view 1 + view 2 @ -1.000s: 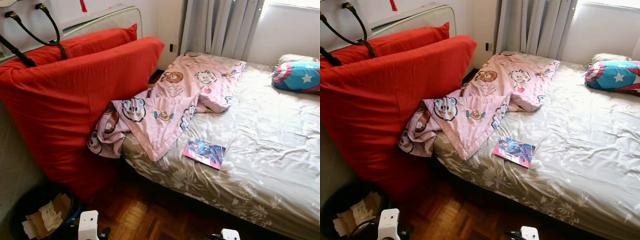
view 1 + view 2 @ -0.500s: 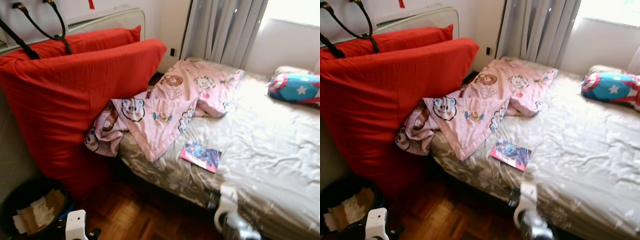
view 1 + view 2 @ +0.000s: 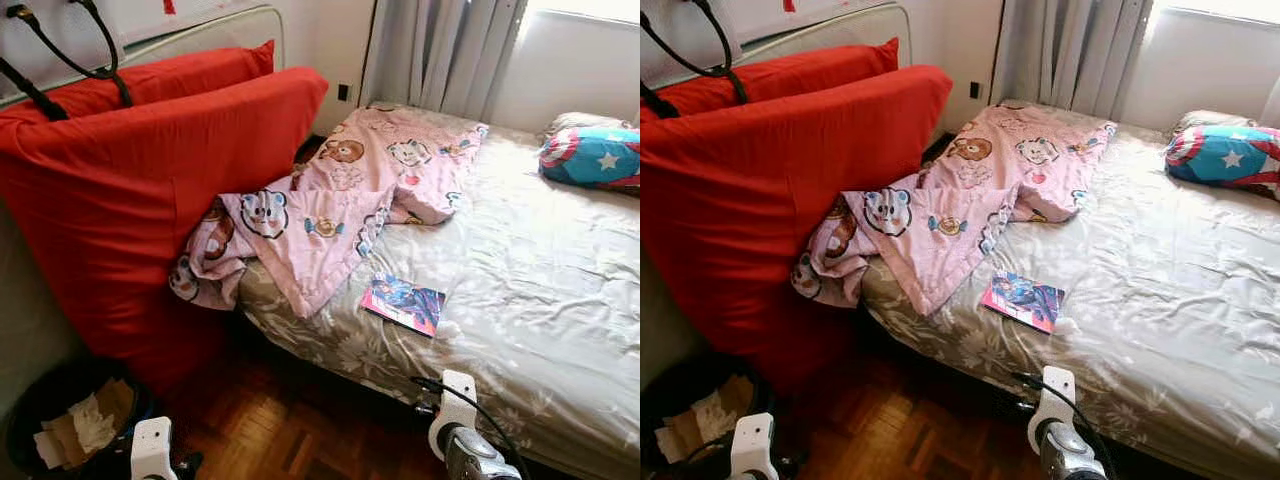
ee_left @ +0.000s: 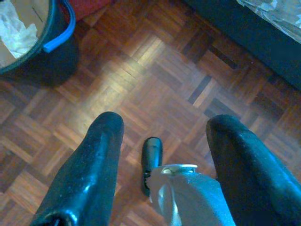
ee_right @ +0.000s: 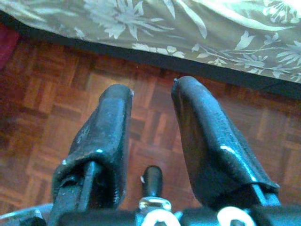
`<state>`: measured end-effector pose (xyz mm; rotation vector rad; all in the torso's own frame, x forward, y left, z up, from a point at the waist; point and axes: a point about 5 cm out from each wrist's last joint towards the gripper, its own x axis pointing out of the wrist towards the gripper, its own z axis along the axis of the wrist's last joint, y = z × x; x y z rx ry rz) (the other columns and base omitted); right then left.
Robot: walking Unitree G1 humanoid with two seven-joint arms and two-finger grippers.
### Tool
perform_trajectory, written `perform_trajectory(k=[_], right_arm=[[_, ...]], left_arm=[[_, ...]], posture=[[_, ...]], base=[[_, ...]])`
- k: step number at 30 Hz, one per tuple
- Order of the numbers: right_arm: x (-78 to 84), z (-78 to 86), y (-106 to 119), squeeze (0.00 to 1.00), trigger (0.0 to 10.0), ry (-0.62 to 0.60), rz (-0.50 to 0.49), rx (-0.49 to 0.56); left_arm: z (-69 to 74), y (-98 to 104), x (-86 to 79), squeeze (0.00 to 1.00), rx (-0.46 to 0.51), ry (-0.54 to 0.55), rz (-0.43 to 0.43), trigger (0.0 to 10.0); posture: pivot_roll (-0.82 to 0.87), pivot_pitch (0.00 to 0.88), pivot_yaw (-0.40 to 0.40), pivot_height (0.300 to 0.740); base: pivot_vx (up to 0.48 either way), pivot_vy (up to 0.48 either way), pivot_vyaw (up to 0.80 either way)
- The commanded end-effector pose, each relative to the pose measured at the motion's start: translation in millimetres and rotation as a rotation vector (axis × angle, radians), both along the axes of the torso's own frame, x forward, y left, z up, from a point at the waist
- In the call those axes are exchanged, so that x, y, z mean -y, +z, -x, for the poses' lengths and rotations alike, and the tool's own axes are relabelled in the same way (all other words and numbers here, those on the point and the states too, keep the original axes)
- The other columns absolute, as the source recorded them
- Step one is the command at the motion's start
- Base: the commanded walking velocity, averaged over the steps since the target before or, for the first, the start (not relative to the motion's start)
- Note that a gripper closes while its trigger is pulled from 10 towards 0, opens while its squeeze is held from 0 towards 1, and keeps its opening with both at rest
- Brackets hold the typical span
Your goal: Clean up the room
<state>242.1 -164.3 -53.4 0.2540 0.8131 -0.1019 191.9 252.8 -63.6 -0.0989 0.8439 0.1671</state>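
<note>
At lower centre of the head view my right gripper [image 5: 150, 99], fingers slightly parted and empty, sits below the bed [image 3: 560, 300] edge, nearer than the left gripper [image 4: 162, 136], wide open, to the book [image 3: 404, 304] up-left, long axis slanting right.

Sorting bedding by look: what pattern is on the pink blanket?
Cartoon bears on the pink blanket, clearest in the left eye view.

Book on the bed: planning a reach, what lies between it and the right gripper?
Bare floral bedsheet lies between the book and the right gripper, per the eye views.
</note>
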Motion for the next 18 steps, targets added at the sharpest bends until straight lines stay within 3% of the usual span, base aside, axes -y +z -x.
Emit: perform_trajectory(k=[1,10,15,18], right_arm=[[-0.5,1.8,-1.1,0.00,10.0,-0.032,-0.006,0.004],[-8.3,9.0,-6.0,0.00,10.0,-0.073,-0.007,-0.006],[-0.9,8.9,-1.9,0.00,10.0,-0.047,0.087,0.102],[1.9,11.1,-0.9,0.00,10.0,-0.081,0.085,0.148]], left_arm=[[5.4,-1.2,-4.8,0.00,-0.021,-0.025,-0.024,10.0],[12.7,-1.1,-14.5,0.00,-0.034,-0.051,-0.060,10.0],[20.2,-4.4,-14.1,0.00,-0.028,-0.014,-0.065,10.0],[24.7,-6.9,-12.9,0.00,-0.034,0.002,-0.060,10.0]], posture=[[0.06,0.000,-0.028,0.740],[0.02,0.000,0.011,0.740],[0.03,0.000,-0.020,0.740],[0.03,0.000,-0.032,0.740]], base=[[0.000,0.000,0.00],[0.000,0.000,0.00],[0.000,0.000,0.00],[0.000,0.000,0.00]])
